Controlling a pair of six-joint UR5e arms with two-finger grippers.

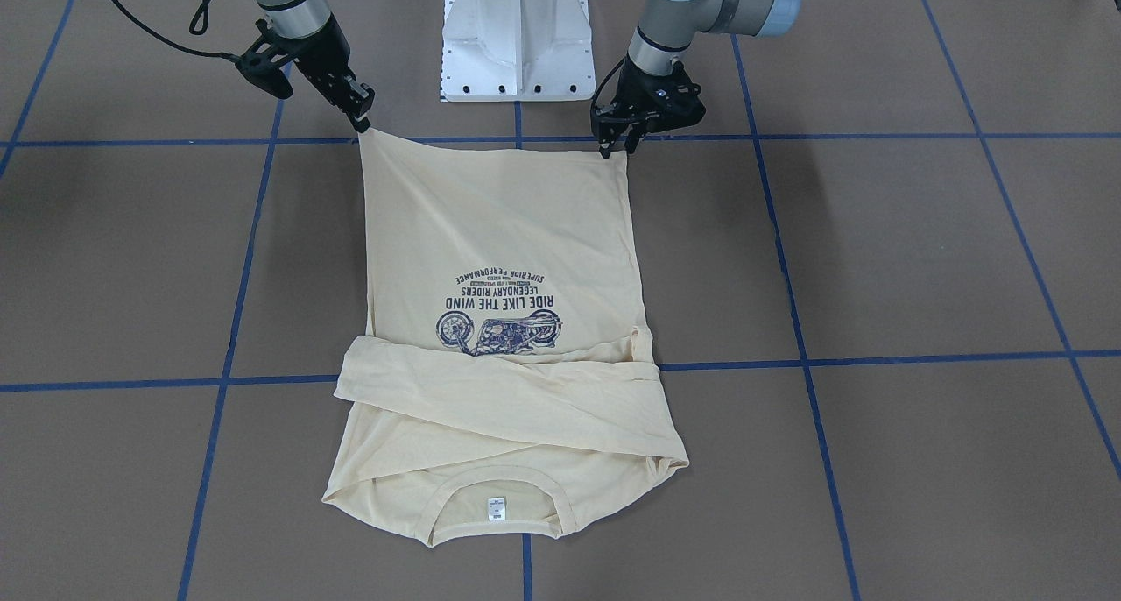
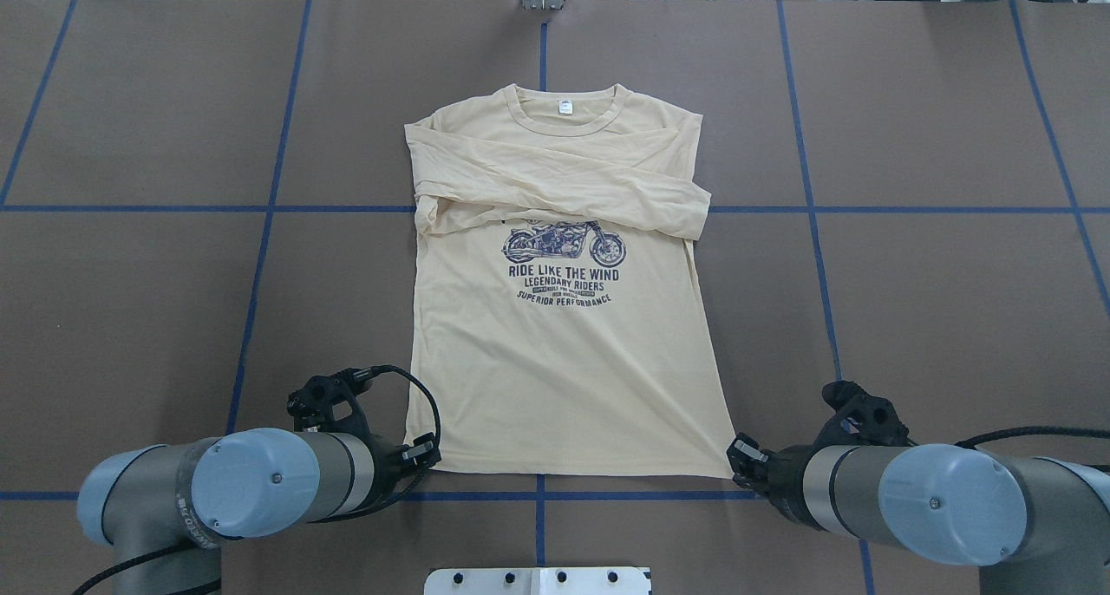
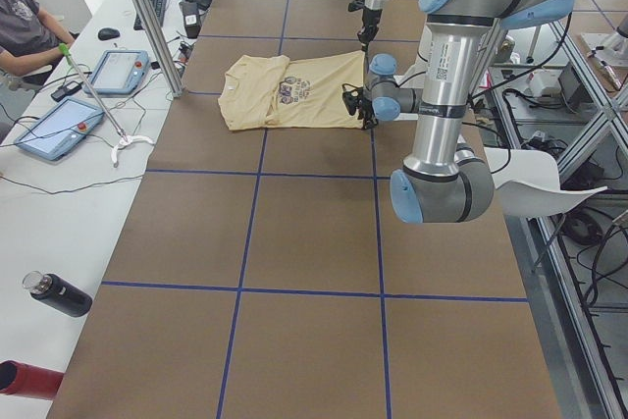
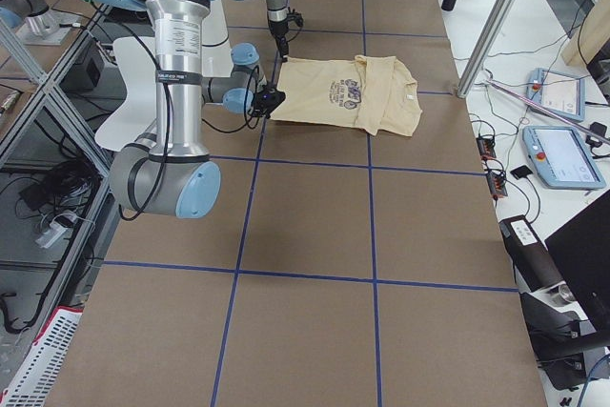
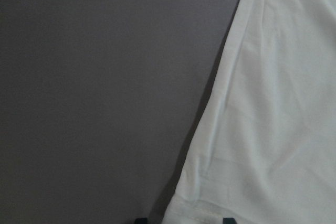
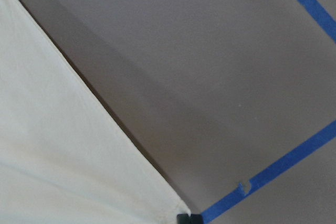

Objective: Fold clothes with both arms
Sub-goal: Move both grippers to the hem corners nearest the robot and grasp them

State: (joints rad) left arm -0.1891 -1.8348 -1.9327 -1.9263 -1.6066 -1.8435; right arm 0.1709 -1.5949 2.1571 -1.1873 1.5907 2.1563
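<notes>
The cream-yellow T-shirt (image 1: 508, 233) (image 2: 564, 378) lies flat and print-up on the brown table, both sleeves folded across the chest, its collar away from the robot. My left gripper (image 1: 615, 150) is at the hem corner on my left (image 2: 425, 456). In the left wrist view its two fingertips stand apart with the hem (image 5: 273, 103) between them, so it is open. My right gripper (image 1: 361, 121) is at the other hem corner (image 2: 737, 460), shut on it. That corner is drawn up into a point. The right wrist view shows the shirt edge (image 6: 52, 145) running into the fingertips.
The white pedestal base (image 1: 517, 40) stands just behind the hem, between the arms. Blue tape lines (image 1: 245, 259) grid the table. An operators' bench with tablets (image 3: 61, 125) and a black bottle (image 3: 59, 293) runs along the far side.
</notes>
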